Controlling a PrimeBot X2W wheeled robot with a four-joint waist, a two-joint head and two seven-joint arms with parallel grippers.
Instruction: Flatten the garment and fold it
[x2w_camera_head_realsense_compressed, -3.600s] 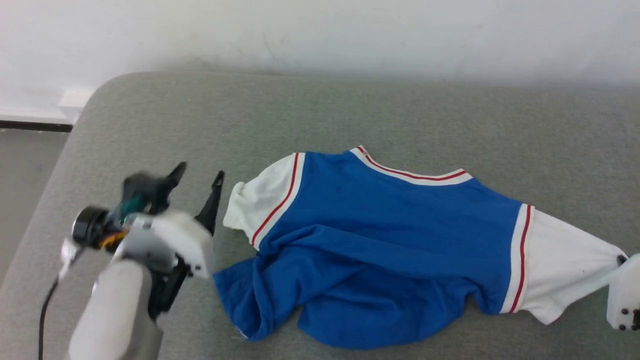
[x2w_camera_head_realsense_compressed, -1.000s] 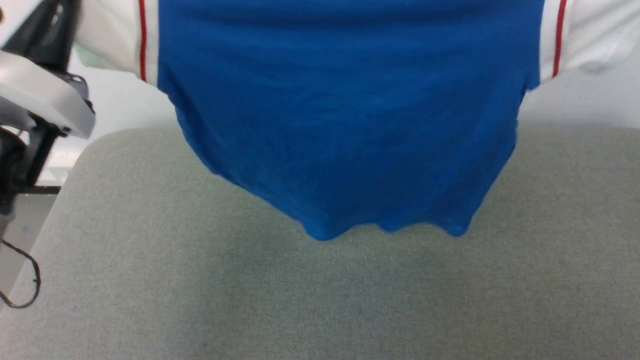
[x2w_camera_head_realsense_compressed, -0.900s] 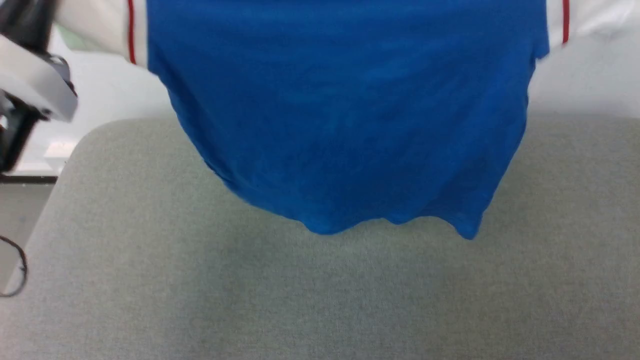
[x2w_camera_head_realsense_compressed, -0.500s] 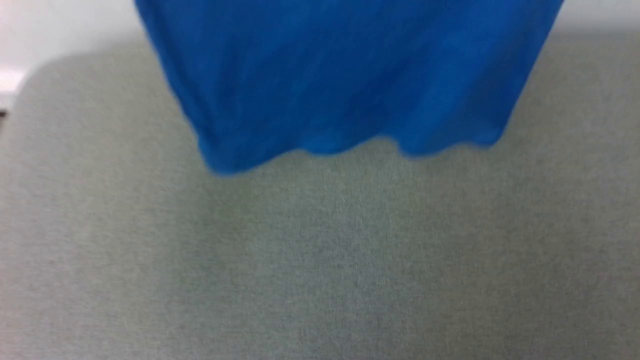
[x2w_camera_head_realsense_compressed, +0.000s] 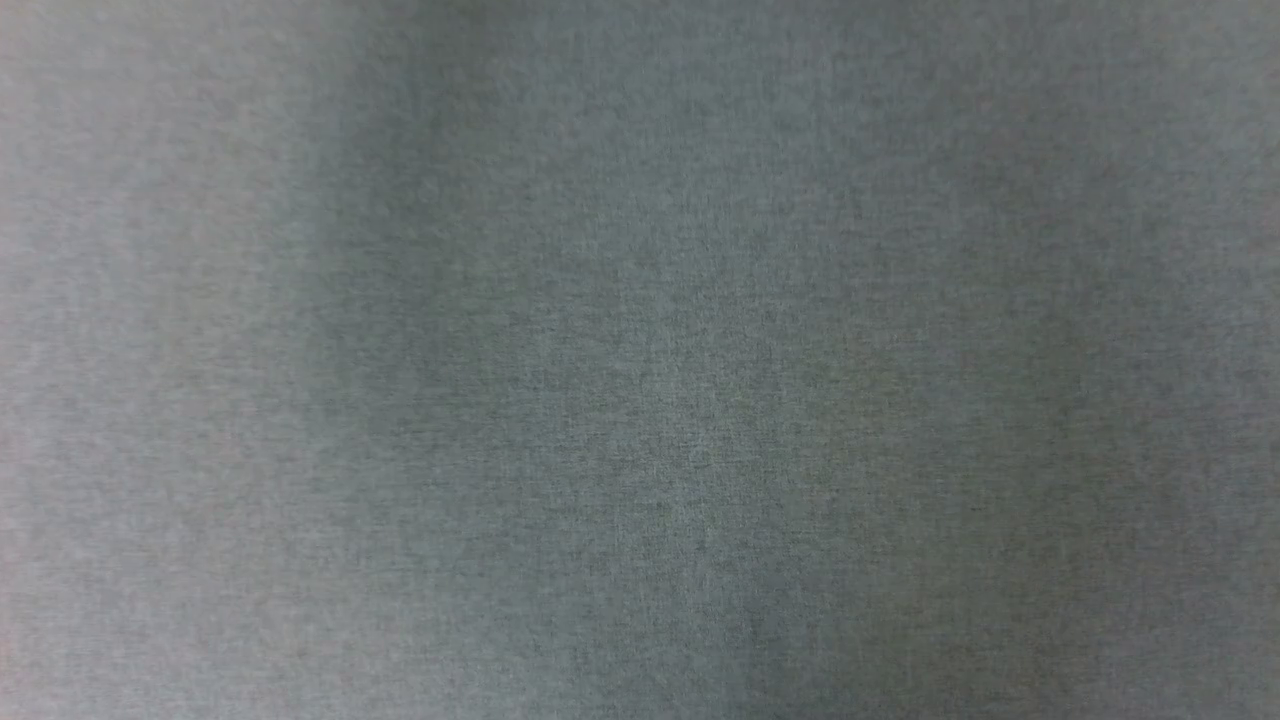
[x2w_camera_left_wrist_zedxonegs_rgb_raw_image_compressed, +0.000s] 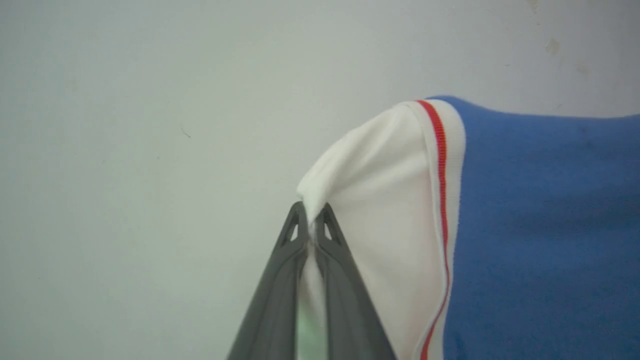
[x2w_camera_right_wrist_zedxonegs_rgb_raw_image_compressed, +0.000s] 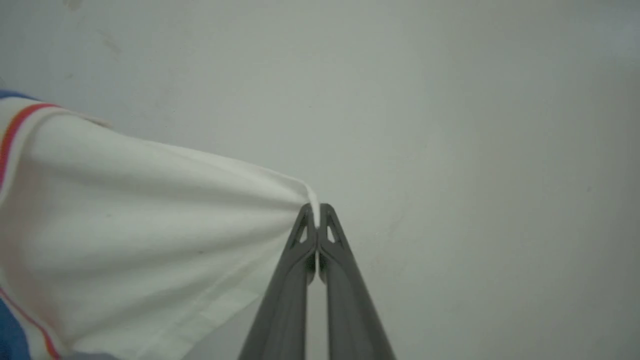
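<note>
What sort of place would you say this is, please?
Likely a plain indoor workspace for folding clothes: a grey fabric surface, a bare pale wall and a blue-and-white garment held up.

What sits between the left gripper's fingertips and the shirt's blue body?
The garment's white sleeve, which the left gripper pinches, then red-striped trim; left wrist view.
</note>
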